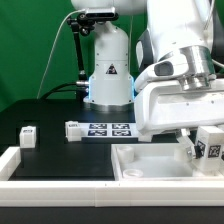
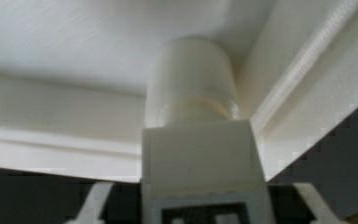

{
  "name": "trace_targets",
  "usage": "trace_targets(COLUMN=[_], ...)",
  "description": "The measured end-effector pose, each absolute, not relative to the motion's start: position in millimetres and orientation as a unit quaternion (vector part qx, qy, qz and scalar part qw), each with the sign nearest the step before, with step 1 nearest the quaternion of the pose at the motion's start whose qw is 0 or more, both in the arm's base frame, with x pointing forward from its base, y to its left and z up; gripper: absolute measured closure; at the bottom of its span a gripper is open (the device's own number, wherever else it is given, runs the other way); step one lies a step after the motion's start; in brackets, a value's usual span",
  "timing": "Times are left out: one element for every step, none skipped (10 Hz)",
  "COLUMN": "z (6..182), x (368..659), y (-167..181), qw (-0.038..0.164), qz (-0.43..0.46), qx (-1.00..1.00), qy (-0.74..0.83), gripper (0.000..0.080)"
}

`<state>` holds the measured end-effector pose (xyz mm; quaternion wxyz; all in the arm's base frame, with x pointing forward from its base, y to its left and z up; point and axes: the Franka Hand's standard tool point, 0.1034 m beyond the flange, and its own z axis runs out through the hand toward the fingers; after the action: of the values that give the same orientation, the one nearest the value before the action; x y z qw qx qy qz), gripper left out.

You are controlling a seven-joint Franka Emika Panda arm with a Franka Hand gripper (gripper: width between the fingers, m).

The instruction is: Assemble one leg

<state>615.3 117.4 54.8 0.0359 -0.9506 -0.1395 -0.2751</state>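
My gripper (image 1: 201, 142) is shut on a leg (image 1: 208, 149), a small white post with a black-and-white tag, and holds it over the corner of the white square tray-like piece (image 1: 150, 166) at the exterior view's right. In the wrist view the leg (image 2: 201, 110) fills the middle, its round end pointing at the tray's inner corner (image 2: 60, 95). My gripper (image 2: 202, 198) shows only as two fingers (image 2: 98, 200) low at either side. Whether the leg touches the tray cannot be told. A second leg (image 1: 27, 134) lies on the dark table at the exterior view's left.
The marker board (image 1: 100, 129) lies behind the tray, mid-table. A white raised rim (image 1: 55, 170) runs along the front and left. The arm's white base (image 1: 108, 75) stands at the back, with a green backdrop behind it.
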Motion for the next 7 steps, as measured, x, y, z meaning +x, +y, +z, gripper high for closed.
trace_targets(z=[54.8, 54.8, 54.8, 54.8, 54.8, 54.8, 54.8], x=[615.3, 615.3, 615.3, 615.3, 615.3, 615.3, 615.3], y=[117.4, 117.4, 117.4, 117.4, 117.4, 117.4, 117.4], qw=[0.036, 0.036, 0.036, 0.036, 0.036, 0.036, 0.036], qz=[-0.275, -0.275, -0.275, -0.275, -0.275, -0.275, -0.275], qx=[-0.951, -0.951, -0.951, -0.951, -0.951, -0.951, -0.951], qy=[-0.140, -0.140, -0.140, -0.140, -0.140, -0.140, -0.140], gripper=[0.0266, 0.0266, 0.0187, 0.0187, 0.0156, 0.0151, 0.0151])
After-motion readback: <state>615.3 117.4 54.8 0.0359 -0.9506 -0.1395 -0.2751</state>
